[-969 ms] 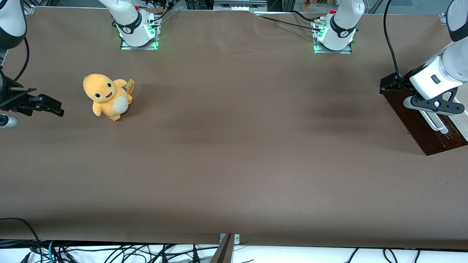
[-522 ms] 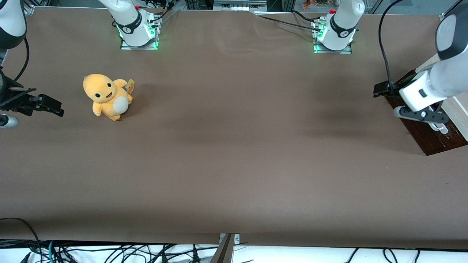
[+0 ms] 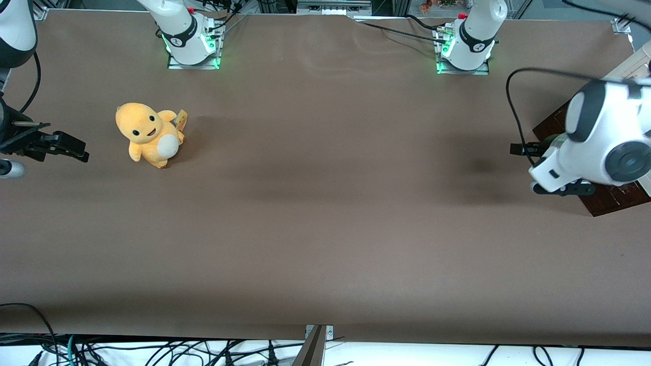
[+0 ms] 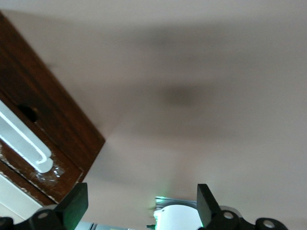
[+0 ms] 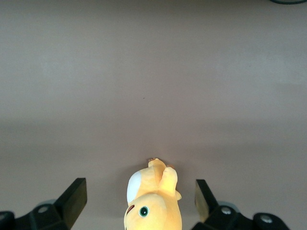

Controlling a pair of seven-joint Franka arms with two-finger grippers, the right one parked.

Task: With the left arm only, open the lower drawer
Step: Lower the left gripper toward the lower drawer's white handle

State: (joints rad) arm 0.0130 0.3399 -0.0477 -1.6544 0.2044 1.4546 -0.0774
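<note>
Front view: left arm (image 3: 602, 137) hides most of lower drawer (image 3: 608, 199); end effector (image 4: 142, 208) gapes empty.

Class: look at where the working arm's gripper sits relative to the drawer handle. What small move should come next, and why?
Probably swing the gripper back toward the handle of the lower drawer. Its open fingers hold nothing and hang over bare table, beside the drawer front, with the handle off to one side.

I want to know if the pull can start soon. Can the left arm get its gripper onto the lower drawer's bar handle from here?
Probably yes. The gripper is open, close beside the lower drawer, and nothing lies between it and the bar handle.
</note>
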